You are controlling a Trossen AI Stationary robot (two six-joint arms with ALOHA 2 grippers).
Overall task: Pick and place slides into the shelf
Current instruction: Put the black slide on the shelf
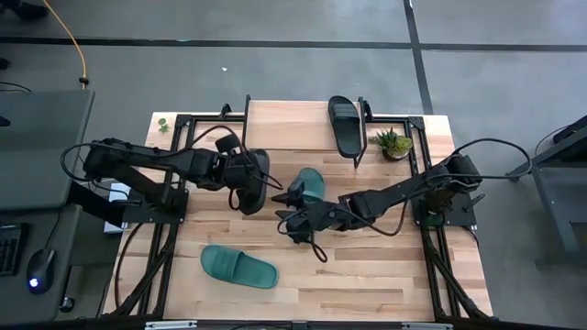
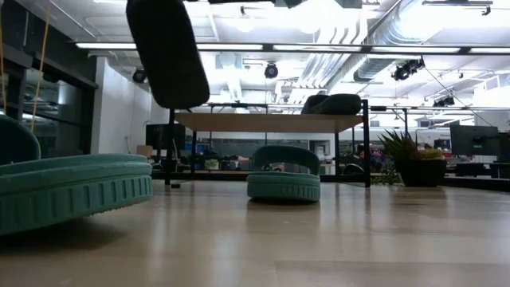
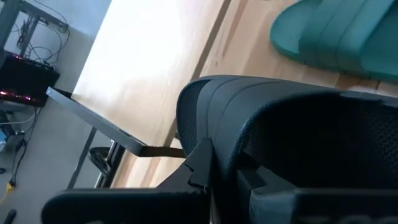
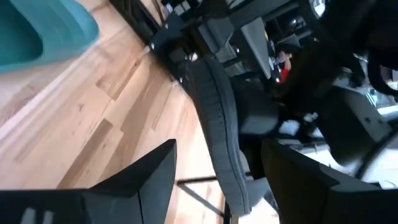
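The left gripper (image 1: pixel 246 176) is clamped on a black slide (image 1: pixel 252 181), lifted off the worktop (image 1: pixel 367 284), its long axis pointing toward the shelf (image 1: pixel 284 124) just ahead. The right gripper (image 1: pixel 287 213), spread wide and empty, hovers beside it, next to a teal slide (image 1: pixel 310 183).

Overhead strip lights (image 2: pixel 263 49) glare in low view; my wrist views blurry, shelf top (image 3: pixel 149 68) washed out.

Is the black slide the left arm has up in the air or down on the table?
Up in the air: the black slide hangs above the table.
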